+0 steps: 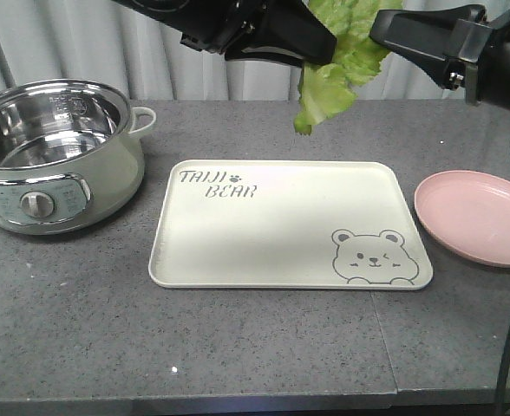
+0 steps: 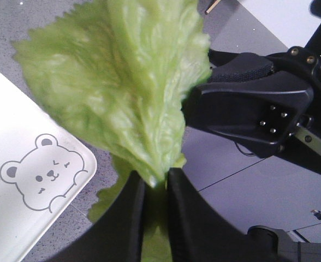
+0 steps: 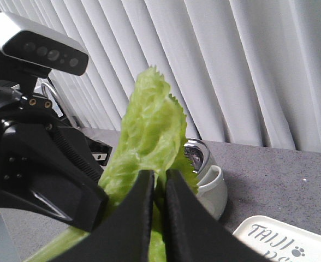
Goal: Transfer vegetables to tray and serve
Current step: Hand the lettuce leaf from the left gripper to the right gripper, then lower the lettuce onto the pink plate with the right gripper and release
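While 2 wrist views show lettuce (image 2: 122,93) pinched, only front shows pink plate (image 1: 476,212).

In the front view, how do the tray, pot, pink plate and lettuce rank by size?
Largest first: tray, pot, pink plate (cut off by the edge). The lettuce looks smallest, but its top is hidden.

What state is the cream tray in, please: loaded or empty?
Empty: nothing lies on the tray; the lettuce leaf hangs aloft, clear of it.
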{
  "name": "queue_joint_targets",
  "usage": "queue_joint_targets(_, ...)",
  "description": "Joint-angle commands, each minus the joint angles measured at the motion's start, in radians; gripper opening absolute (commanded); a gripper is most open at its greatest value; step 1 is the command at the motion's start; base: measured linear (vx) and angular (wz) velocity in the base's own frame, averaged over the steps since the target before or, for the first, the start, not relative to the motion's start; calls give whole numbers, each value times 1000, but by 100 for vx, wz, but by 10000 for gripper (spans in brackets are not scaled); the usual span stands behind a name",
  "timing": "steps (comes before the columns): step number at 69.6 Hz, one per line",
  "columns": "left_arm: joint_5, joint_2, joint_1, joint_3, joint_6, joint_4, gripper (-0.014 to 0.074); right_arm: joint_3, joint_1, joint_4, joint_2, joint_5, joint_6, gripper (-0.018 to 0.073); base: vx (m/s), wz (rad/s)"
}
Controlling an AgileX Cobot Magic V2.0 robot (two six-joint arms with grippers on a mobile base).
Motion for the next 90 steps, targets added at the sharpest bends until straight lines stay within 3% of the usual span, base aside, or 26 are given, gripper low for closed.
queue_joint_targets(1, -23, -50, -4, -20, 8, -76, 23, -30, -4, 121, -20, 21, -14, -10, 0, 0)
queue_joint_targets(12, -23, -50, -4, -20, 8, -76, 100, -30, -4, 121, -20, 21, -14, -10, 0, 0)
queue_joint_targets(37, -23, -50, -3, -20, 8, -76, 429, -30, -4, 121, -20, 21, -14, -10, 0, 0)
queue_joint_targets(54, -23, -50, -3, -20, 8, -69, 454, -30, -5, 119, -20, -18, -19, -8, 0, 0)
queue_joint_targets(70, -23, -50, -3, -23, 5, 54, 454, -30, -7, 74, -20, -62, -17, -6, 0, 0)
queue_joint_targets(80, -23, -50, -3, -23, 3, 175, 454, -30, -7, 80, -23, -106, -18, -6, 0, 0)
queue_joint_targets(90, -23, -50, -3, -23, -50, 316, 454, -30, -7, 43, -23, -183, -18, -6, 0, 0)
